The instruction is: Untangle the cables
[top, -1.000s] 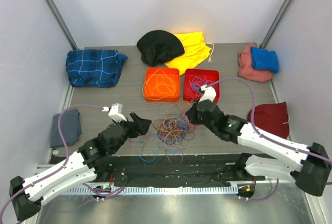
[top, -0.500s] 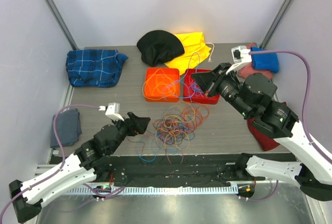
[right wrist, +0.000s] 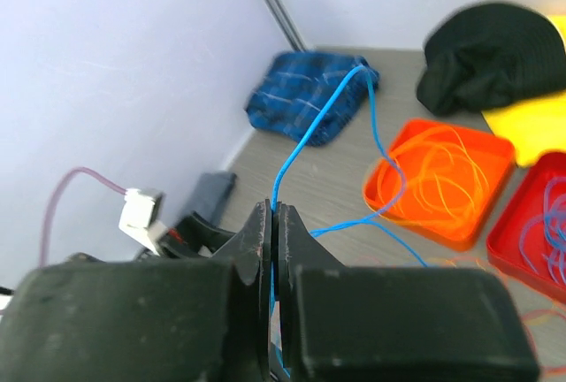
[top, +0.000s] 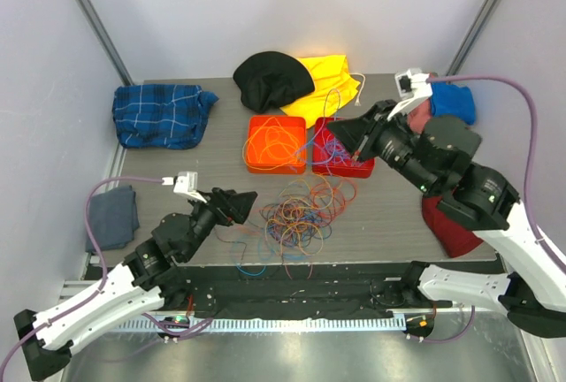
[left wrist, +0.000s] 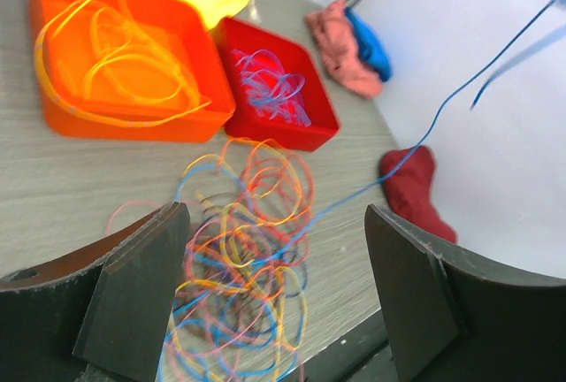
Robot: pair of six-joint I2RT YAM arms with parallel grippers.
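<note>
Right wrist view showed the right fingers pinching a blue cable; the left fingers stood spread well above the table, off to the left of the tangled cables.

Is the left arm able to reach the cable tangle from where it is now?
Probably yes. The open left end effector points at the tangle and sits higher up, off to its left, and nothing stands between them.
</note>
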